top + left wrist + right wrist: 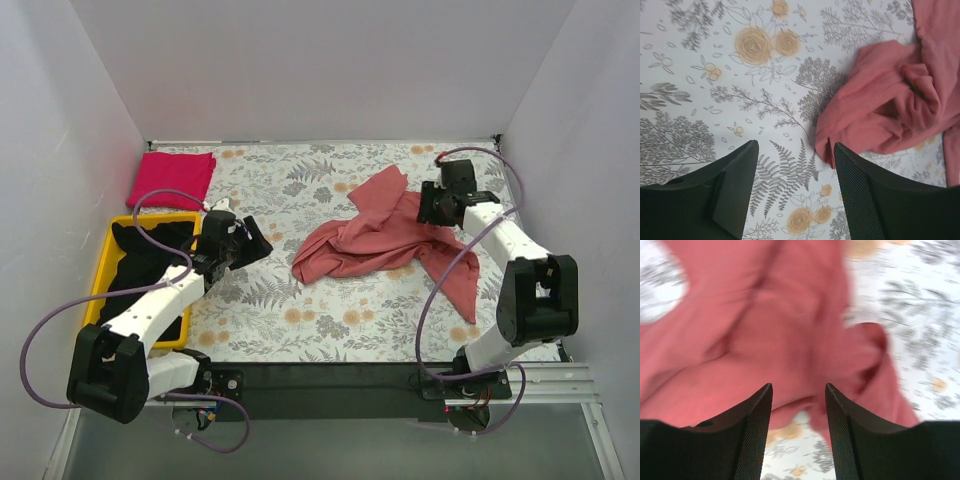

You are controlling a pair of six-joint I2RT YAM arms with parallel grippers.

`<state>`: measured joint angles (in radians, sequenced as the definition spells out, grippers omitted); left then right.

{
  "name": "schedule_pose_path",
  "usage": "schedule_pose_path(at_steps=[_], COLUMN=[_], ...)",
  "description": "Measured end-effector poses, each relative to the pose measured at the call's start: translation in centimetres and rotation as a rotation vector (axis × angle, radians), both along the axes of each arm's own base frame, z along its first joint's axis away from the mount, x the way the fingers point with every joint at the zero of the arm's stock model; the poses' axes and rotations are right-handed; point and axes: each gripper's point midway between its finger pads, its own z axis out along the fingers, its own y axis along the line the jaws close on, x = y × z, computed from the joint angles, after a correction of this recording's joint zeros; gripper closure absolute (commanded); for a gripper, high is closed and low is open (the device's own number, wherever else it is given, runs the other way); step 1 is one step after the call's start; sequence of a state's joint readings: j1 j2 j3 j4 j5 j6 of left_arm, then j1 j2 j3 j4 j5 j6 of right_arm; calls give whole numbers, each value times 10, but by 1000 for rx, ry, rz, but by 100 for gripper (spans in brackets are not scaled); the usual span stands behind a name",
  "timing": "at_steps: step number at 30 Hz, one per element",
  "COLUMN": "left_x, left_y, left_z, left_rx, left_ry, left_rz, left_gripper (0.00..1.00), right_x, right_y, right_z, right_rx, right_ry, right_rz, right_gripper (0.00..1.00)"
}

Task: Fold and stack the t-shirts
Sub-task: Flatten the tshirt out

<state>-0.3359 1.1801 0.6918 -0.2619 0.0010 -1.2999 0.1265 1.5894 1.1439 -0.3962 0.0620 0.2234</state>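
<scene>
A dusty salmon-red t-shirt (385,240) lies crumpled right of the table's middle, one sleeve trailing toward the front right. Its bunched edge (880,105) fills the upper right of the left wrist view, a corner almost at my right fingertip. My left gripper (260,240) (795,147) hovers just left of the shirt, open, with only floral cloth between its fingers. At the shirt's right side my right gripper (424,210) (799,387) is open too, with the blurred shirt (765,330) beyond its tips. A magenta-pink t-shirt (172,178) lies folded at the back left. Black t-shirts (150,255) fill the bin.
The yellow plastic bin (100,280) stands along the left edge, next to my left arm. A floral cloth (300,320) covers the table. White walls close in the left, back and right sides. Purple cables loop off both arms.
</scene>
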Motion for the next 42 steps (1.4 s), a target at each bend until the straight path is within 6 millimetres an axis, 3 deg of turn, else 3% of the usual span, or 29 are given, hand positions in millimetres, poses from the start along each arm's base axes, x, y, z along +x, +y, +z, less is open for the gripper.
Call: schedule_pose_path(at_steps=[4, 9, 13, 18, 20, 24, 28, 29, 30, 31, 32, 37, 42], left_x=[-14, -29, -35, -23, -18, -14, -11, -11, -11, -11, -12, -10, -9], left_y=[-20, -49, -69, -88, -92, -92, -91, -91, -91, -90, -90, -85, -72], left_z=[-7, -28, -52, -67, -70, -78, -80, -81, -81, -82, -82, -84, -81], left_rx=[-48, -40, 4, 59, 72, 97, 108, 110, 110, 112, 114, 144, 191], left_ry=[43, 121, 195, 224, 224, 234, 231, 232, 234, 235, 236, 231, 211], left_rz=[-92, -211, -278, -321, -323, -321, -314, -313, -309, -310, -311, -298, -264], left_gripper=[37, 36, 36, 36, 36, 44, 66, 79, 86, 93, 100, 100, 100], right_x=[-20, -40, -53, -63, -64, -64, -63, -62, -60, -57, -53, -28, 33], right_y=[67, 135, 169, 193, 198, 204, 206, 206, 205, 204, 204, 198, 171], right_z=[20, 20, 0, -17, -19, -26, -37, -40, -41, -43, -43, -30, 26], right_rx=[66, 115, 117, 96, 82, 23, -30, -38, -50, -64, -78, -149, -208], right_ry=[-84, -116, -78, -46, -48, -59, -50, -47, -47, -50, -52, -100, -235], right_rz=[226, 485, 618, 714, 736, 769, 791, 790, 789, 791, 781, 728, 559], right_gripper=[41, 33, 24, 23, 23, 33, 63, 75, 95, 99, 99, 99, 99])
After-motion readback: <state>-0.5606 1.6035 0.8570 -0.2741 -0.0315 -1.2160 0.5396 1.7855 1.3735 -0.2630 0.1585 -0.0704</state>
